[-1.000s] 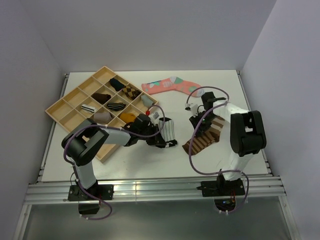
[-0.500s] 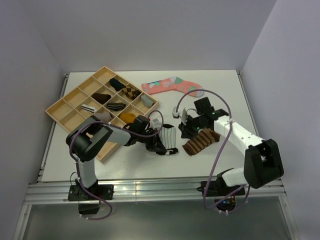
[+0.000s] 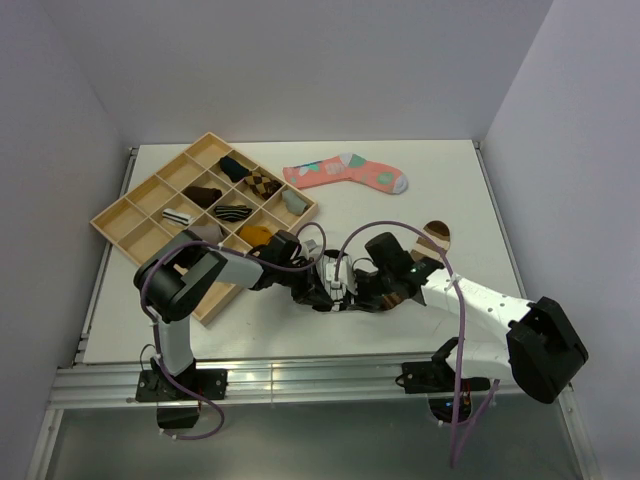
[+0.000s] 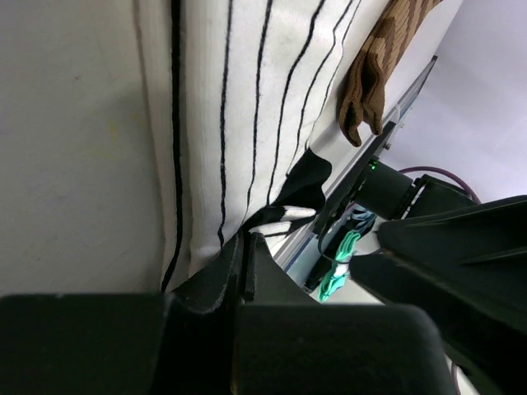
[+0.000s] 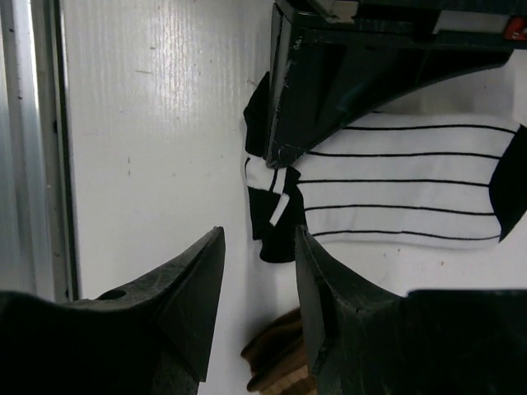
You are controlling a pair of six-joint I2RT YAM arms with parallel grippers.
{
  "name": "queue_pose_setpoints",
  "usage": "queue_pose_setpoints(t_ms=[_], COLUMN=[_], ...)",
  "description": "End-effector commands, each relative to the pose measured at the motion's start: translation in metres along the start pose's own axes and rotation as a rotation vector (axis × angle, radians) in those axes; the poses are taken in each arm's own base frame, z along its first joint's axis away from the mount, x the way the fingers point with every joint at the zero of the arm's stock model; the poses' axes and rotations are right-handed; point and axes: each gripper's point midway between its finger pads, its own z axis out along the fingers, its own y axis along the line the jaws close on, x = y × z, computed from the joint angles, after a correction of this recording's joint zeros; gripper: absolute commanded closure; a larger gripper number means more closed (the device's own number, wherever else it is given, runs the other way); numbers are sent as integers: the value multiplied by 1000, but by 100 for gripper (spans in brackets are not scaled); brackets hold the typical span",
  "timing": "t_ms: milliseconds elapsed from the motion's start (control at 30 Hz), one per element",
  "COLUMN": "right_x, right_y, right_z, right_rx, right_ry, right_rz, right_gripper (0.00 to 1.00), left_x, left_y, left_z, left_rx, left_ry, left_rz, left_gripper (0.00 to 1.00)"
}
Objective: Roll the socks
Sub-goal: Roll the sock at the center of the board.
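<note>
The short white sock [image 3: 337, 270] with thin black stripes lies flat at mid-table; in the left wrist view the white sock [image 4: 239, 90] fills the upper half. My left gripper [image 3: 318, 284] is shut on its black cuff edge, the closed fingertips [image 4: 247, 244] pinching the fabric. My right gripper [image 3: 350, 291] is open just right of it; in the right wrist view the gripper [image 5: 258, 234] points at the cuff [image 5: 276, 218], nothing between its fingers. The brown sock [image 3: 436, 238] with tan bands lies mostly under my right arm, and its end [image 5: 280, 366] shows below the right fingers.
A wooden compartment tray [image 3: 112, 214] with several rolled socks stands at the back left. A coral-pink sock [image 3: 345, 172] lies at the back centre. The metal rail [image 3: 300, 378] runs along the table's near edge, close to both grippers.
My right gripper has swung left and nearer, from over the brown sock to the white sock's cuff, and its jaws have opened wider. The left gripper has kept its hold, shifting slightly.
</note>
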Motion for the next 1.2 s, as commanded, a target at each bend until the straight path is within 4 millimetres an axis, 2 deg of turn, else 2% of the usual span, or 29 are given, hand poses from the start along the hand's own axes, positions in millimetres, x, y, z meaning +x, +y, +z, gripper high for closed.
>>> queue_pose_setpoints(t_ms=[0,167,433,767,1100,1133,1167], right_x=[-7,3,7,20,27,28,27], right_y=[-6,-8,-9,5,11,12,10], right_z=[8,22,30,42,50,53,53], right_rx=[59,104,143,117,83,78,80], right_ry=[-13,33,94,161,226,236,239], right_rz=[-96,-145,-210,-279,-299,-296,-289], right_gripper=[53,52,53,55,62,64,70], left_x=[1,1,2,1,1,1,1], left_y=[5,6,4,2,-2,-3,-5], left_z=[4,5,7,8,5,4,4], left_rx=[-14,-11,1,7,16,24,28], left_ry=[17,21,35,50,59,59,58], left_rz=[-38,-48,-46,-39,-27,-25,-23], left_gripper=[100,100,99,99,99,100,100])
